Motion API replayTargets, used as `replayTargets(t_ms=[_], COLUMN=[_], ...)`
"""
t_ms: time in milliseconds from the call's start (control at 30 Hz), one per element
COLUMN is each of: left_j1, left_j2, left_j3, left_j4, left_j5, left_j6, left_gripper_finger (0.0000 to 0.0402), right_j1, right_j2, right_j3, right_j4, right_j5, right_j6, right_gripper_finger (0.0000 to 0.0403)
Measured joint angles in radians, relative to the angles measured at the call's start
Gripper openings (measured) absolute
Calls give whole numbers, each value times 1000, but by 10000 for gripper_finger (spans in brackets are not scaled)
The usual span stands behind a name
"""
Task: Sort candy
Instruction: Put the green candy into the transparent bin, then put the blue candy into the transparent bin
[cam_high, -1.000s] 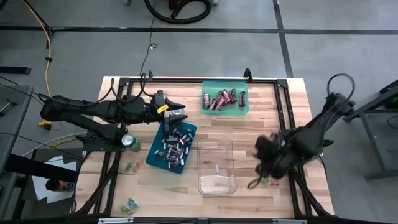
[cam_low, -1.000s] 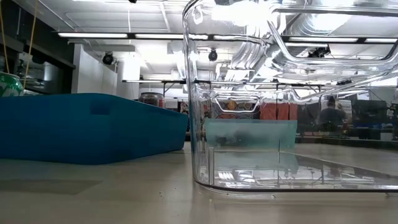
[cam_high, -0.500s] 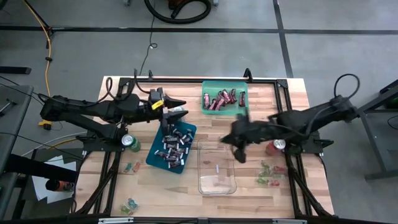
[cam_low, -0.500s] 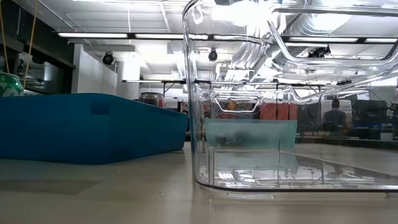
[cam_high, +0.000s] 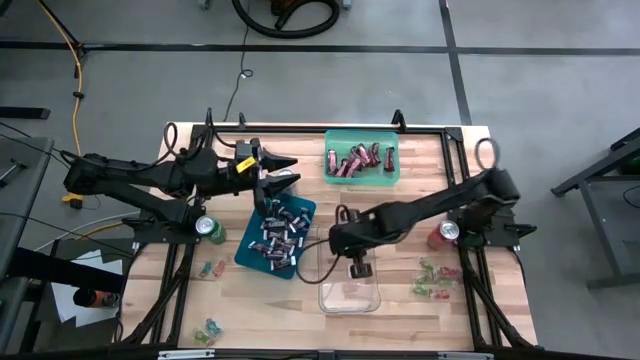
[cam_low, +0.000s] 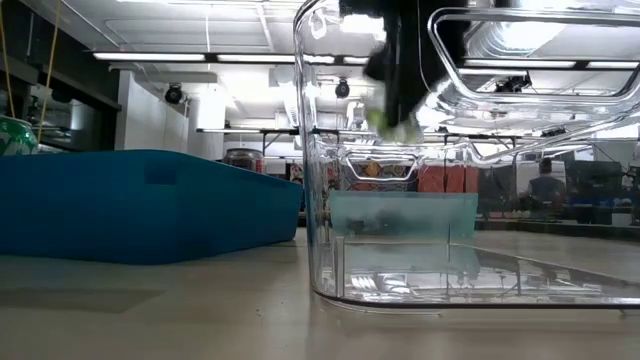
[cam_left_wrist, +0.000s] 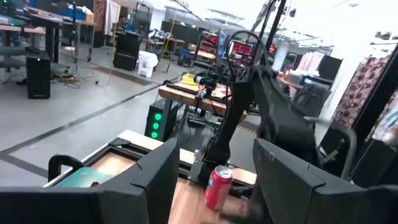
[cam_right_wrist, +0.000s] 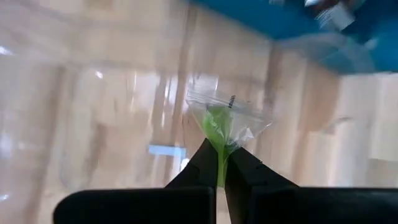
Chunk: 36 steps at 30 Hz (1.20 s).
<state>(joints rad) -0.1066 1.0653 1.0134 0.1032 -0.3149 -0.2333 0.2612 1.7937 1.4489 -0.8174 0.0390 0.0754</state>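
A small green candy in crinkly clear wrapper (cam_right_wrist: 222, 127) is pinched in the right pincer (cam_right_wrist: 219, 163), whose fingers are closed tight, above the clear rectangular plastic bin (cam_high: 370, 290) mid-desk. The left pincer (cam_high: 283, 172) hovers wide, empty, high up behind the blue plastic tray (cam_high: 247, 255) of dark mini bars.

three bins (cam_high: 349, 268), three drink cans (cam_high: 209, 229), many candies (cam_high: 278, 234)
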Motion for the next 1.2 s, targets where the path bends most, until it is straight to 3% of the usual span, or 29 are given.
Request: replayTargets(t_ms=[300,400,600,1033,1200], left_j1=[0,0,0,1,1], left_j2=[0,0,0,0,0], left_j3=[0,0,0,0,0], left_j4=[0,0,-1,-3,-3], left_j5=[0,0,0,0,-3], left_j6=[0,0,1,14,45], left_gripper_finger=[193,193,193,193,193], right_j1=[-3,-3,-6,-3,-8], right_j2=[186,207,218,175,67], right_j3=[-23,-20,-23,-23,-23], right_j4=[18,27,63,23,-40], right_j5=[-21,8,-34,-88,-46], right_j6=[1,14,49,29,-5], right_gripper_finger=[2,9,32,192,223])
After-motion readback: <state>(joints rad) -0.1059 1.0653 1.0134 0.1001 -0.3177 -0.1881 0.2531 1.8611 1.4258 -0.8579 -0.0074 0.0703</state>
